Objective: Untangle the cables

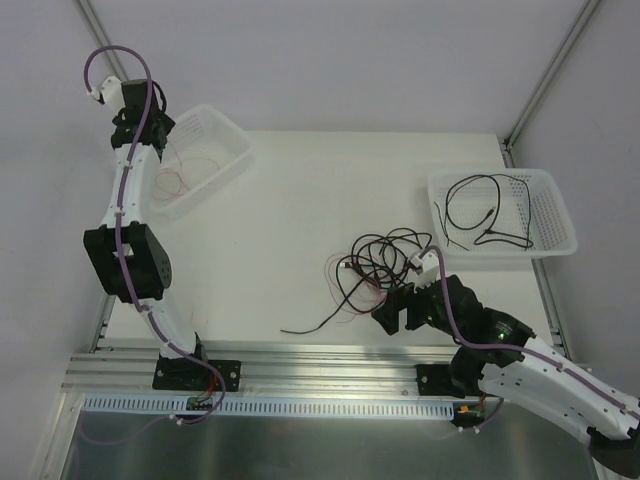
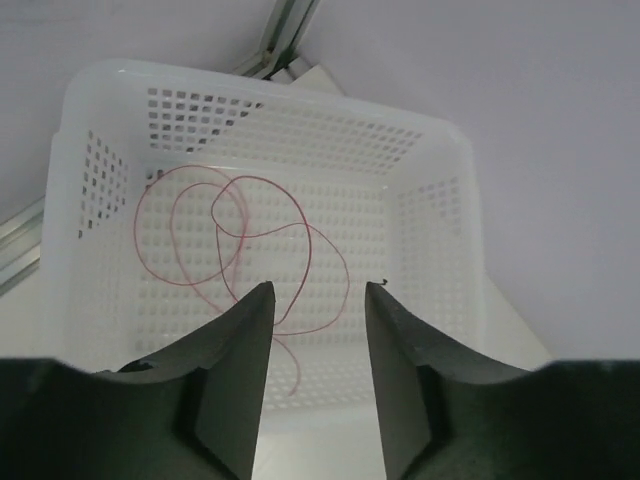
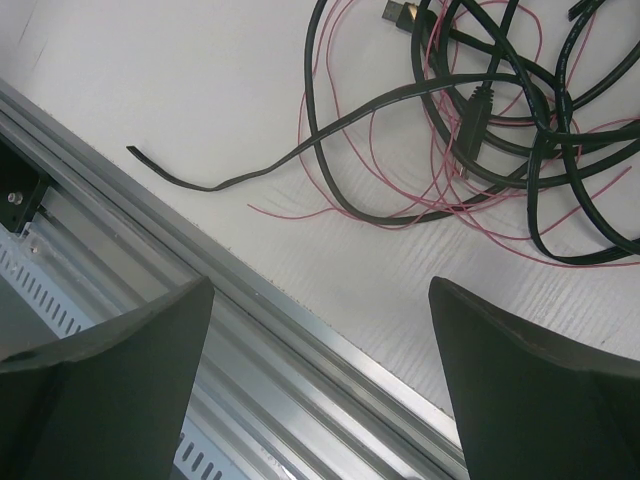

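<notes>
Right pincer (image 3: pixel 320 300) hangs wide open and empty over the desk (image 1: pixel 300 200) edge, probably lining up on the tangled cables (image 3: pixel 480 120) at 5 o'clock. Left pincer (image 2: pixel 318 295), half-parted and empty, hovers above the 10 o'clock basket (image 2: pixel 430 130). Only its wrist view clearly shows the red wire (image 2: pixel 240 230) lying there, seemingly sorted apart from the black cable (image 1: pixel 480 215) at 3 o'clock.

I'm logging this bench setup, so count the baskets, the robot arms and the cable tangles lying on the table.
Baskets: 2, left basket and right basket
Arms: 2, left arm and right arm
Tangles on the table: 1, the tangle of black and red cables
Total: 5
</notes>
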`<state>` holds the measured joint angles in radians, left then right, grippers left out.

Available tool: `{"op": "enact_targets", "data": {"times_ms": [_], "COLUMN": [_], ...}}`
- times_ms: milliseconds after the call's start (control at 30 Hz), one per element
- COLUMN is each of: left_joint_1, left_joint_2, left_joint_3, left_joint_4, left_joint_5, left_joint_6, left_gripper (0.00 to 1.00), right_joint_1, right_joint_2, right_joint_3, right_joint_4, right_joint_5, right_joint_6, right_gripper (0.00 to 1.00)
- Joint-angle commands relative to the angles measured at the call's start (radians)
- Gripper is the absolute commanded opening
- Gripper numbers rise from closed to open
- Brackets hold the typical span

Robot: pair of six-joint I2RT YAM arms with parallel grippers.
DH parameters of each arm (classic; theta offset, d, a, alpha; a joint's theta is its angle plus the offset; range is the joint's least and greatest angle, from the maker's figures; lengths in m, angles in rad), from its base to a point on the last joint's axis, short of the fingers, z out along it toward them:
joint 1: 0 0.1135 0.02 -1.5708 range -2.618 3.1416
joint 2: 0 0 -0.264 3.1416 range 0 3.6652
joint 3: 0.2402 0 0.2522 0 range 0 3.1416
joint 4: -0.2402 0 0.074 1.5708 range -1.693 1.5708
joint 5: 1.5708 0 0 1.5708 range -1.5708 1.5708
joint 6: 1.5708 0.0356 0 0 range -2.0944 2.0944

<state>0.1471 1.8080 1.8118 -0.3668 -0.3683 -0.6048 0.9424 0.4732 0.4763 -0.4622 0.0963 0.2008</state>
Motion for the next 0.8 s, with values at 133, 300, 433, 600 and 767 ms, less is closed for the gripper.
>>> {"op": "enact_targets", "data": {"times_ms": [133, 300, 433, 600, 767], "left_joint_1": [0.025, 0.014, -0.04, -0.144, -0.271], "left_joint_2": [0.033, -0.099, -0.22, -0.4, -0.585], "left_joint_3": [-0.061, -0.147, -0.27, -0.438, -0.643], "left_joint_4": [-0.026, -0.026, -0.047, -0.13, -0.156], "left_joint_5": [0.12, 0.254, 0.362, 0.564, 0.73], "left_joint_6": [0.008, 0.057, 0.131, 0.226, 0.304], "left_gripper": [0.91, 0.99, 0.99, 0.99, 0.99], "right_joint_1": [0.006, 0.006, 0.006, -0.01, -0.039], "right_joint_2": [-0.007, 0.047, 0.106, 0.226, 0.382], "right_joint_3": [0.036, 0.079, 0.12, 0.206, 0.297], "right_joint_4": [-0.009, -0.038, -0.108, -0.16, -0.191], "right_joint_5": [0.022, 0.103, 0.204, 0.264, 0.353], "right_joint_6": [-0.011, 0.029, 0.112, 0.153, 0.192], "right_gripper": [0.94, 0.93, 0.92, 0.91, 0.89]}}
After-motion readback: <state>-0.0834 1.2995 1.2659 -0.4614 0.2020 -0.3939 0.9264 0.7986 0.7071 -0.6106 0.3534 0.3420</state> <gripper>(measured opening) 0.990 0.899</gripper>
